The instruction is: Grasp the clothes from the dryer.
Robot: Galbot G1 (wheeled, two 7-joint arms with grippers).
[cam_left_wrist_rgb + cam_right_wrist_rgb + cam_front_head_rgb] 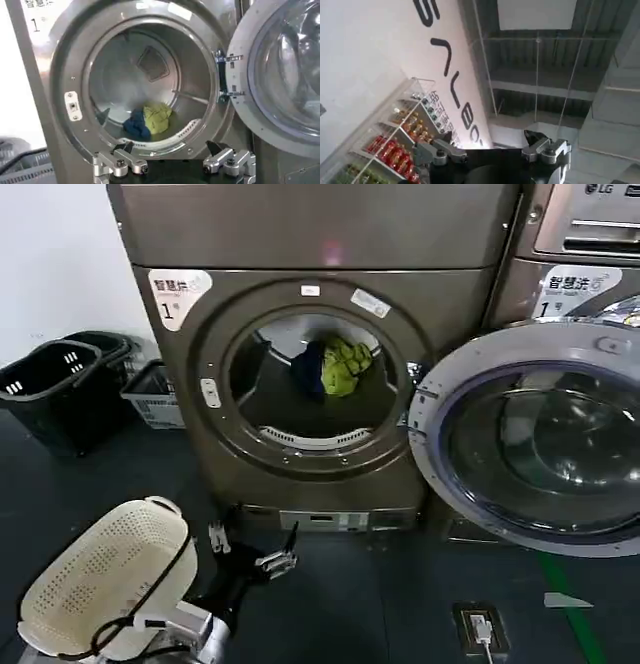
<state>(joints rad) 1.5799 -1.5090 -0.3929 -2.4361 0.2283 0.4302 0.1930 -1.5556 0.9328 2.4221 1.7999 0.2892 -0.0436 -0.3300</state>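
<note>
The bronze-grey dryer (300, 234) stands in front of me, its round door (540, 439) swung open to the right. Inside the drum lie the clothes (335, 367), a lime yellow-green piece (157, 117) bunched against a dark navy piece (136, 125). My left gripper (255, 546) hovers low over the floor before the dryer's base, short of the porthole. It is open and holds nothing, and the left wrist view shows it (170, 147) aimed at the drum opening. My right gripper (489, 134) is open and empty, pointing up at a wall and ceiling.
A white perforated basket (105, 584) rests by my left arm. Black baskets (55, 384) stand on the floor left of the dryer. The open door blocks the right side, below an LG machine (590, 224). A floor socket (478, 627) lies on the dark floor.
</note>
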